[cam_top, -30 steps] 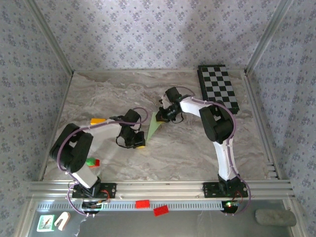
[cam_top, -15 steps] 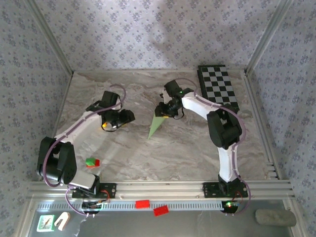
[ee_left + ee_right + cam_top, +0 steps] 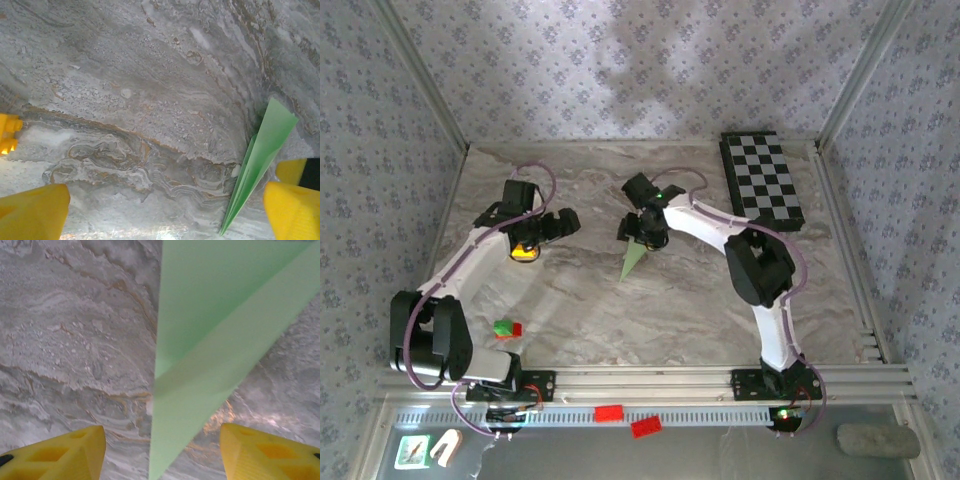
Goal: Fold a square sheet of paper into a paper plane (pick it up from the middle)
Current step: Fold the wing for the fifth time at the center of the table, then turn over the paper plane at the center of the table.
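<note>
Paper plane (image 3: 633, 260) beneath right gripper (image 3: 641, 233).

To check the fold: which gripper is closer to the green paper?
The right gripper: it hangs just over the green paper, while the left gripper stands apart, far to its left.

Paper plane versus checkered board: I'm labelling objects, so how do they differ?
The paper plane is plain light green; the checkered board is black and white. The plane is a narrow pointed dart; the board is a larger, long rectangle. The plane lies mid-table; the board lies at the far right edge. Both rest on the marble table.
</note>
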